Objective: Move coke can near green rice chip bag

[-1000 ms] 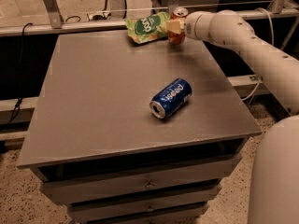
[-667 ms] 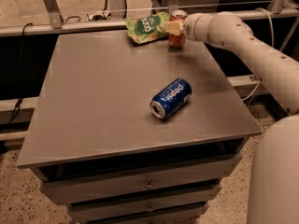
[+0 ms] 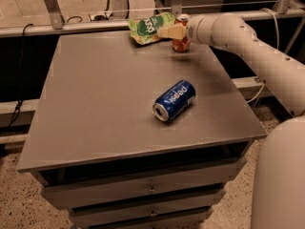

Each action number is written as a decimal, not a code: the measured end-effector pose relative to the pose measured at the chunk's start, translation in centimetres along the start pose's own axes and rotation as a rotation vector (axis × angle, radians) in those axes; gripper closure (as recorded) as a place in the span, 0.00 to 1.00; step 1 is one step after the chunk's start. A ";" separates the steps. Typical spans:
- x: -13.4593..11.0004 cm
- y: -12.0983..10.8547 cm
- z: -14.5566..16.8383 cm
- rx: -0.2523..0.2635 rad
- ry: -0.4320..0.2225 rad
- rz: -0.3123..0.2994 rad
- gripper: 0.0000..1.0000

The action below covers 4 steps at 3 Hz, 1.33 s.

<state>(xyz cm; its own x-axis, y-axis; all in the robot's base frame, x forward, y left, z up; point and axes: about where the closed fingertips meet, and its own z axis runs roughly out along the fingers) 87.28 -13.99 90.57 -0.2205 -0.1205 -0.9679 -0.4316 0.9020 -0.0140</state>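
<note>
The coke can [image 3: 181,44] stands upright at the table's far edge, red-orange with a silver top. The green rice chip bag [image 3: 148,26] lies just to its left, crinkled, with a dark round logo, with almost no gap between them. My gripper [image 3: 167,31] comes in from the right on the white arm [image 3: 248,46]. It sits at the can's upper half, across its front, reaching toward the bag. The can's upper part is partly hidden by the gripper.
A blue Pepsi can [image 3: 174,100] lies on its side near the middle right of the grey table [image 3: 95,109]. A metal rail [image 3: 71,26] runs behind the far edge. Drawers sit below the front edge.
The gripper has shifted slightly left toward the bag. The coke can has come down onto the table; the bag and the Pepsi can stay where they were.
</note>
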 end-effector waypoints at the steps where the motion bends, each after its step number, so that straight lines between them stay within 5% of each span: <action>1: -1.3 0.4 -1.9 -0.031 0.007 -0.051 0.00; 4: -11.9 5.4 -22.7 -0.184 -0.017 -0.400 0.00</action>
<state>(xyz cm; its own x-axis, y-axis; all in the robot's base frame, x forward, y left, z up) 67.70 -17.12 107.74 0.0093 -0.4373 -0.8993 -0.6294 0.6963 -0.3451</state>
